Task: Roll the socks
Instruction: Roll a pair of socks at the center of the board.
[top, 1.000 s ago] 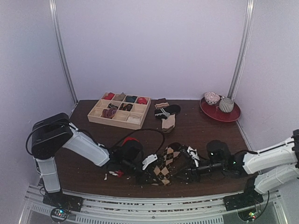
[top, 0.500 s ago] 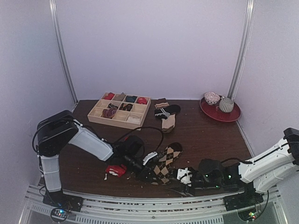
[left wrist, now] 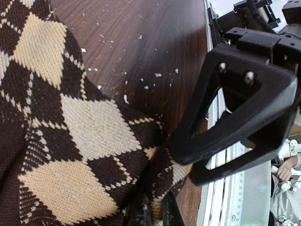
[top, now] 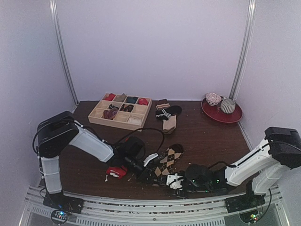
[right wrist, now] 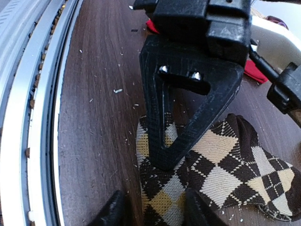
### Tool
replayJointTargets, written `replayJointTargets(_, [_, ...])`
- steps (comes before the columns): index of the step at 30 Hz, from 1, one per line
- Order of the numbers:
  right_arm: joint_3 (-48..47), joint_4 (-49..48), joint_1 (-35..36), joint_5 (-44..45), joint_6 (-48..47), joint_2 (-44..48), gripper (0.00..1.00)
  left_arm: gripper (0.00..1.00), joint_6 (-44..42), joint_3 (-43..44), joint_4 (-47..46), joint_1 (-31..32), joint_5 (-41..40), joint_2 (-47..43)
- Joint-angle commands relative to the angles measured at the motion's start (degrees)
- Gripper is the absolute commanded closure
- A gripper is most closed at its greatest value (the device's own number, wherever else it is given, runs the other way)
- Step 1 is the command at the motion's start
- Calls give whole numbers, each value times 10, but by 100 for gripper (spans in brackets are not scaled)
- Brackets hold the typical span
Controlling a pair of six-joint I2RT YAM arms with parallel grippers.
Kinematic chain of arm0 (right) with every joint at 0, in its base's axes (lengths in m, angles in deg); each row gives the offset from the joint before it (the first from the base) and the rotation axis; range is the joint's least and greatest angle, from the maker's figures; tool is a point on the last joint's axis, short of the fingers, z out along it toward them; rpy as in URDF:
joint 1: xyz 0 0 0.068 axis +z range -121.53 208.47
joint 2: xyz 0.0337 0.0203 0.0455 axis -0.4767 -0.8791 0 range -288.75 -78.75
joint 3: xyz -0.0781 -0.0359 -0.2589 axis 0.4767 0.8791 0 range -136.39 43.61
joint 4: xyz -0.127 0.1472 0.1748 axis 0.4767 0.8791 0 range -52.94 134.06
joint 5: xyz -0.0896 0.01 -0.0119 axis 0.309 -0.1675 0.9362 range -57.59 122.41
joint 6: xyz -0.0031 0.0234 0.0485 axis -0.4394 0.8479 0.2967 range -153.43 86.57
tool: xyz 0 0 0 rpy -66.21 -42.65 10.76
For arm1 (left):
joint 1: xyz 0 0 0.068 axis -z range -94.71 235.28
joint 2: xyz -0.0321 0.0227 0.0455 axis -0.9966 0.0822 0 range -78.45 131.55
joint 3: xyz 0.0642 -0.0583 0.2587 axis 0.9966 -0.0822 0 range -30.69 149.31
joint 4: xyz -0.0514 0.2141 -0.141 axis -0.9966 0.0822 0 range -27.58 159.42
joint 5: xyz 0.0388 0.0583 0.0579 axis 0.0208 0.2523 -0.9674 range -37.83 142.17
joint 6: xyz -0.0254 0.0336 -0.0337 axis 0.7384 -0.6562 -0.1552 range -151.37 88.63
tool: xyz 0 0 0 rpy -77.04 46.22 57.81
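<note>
Both socks lie by the near edge of the desk [top: 207, 136], so a hard pull could drag the argyle sock [left wrist: 70, 132] off it onto the metal rail [right wrist: 28, 117]. The red sock [top: 116, 172] sits apart to its left; we judge the pair cannot be rolled together from there. The left gripper [left wrist: 153, 214] is clenched on the argyle sock's end. The right gripper [right wrist: 155, 212] stands released, its 2 fingers [right wrist: 113, 214] astride that same end. Closing there could strike the left gripper or catch only 1 layer.

The desk is hard, dark wood grain, flecked with pale crumbs [left wrist: 126, 99]. The argyle sock is soft knit, brown with tan diamonds, limp and creased. The red sock is a crumpled lump. The fingers are rigid black triangular frames.
</note>
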Motion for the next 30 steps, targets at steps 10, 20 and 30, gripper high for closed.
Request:
replayJointTargets(10, [-34,34,-12,46,94,-86,93,100,-23,-46,139,-5,-48,15])
replayJointTargets(20, [-40,116,-109,-253,285,-42,95,45,-123,-95,51,-10,-212,-202])
replayJointTargets(30, [-71,137,-184,-434,415,-192,95,40,-215,-163,-143,34,-181,-199])
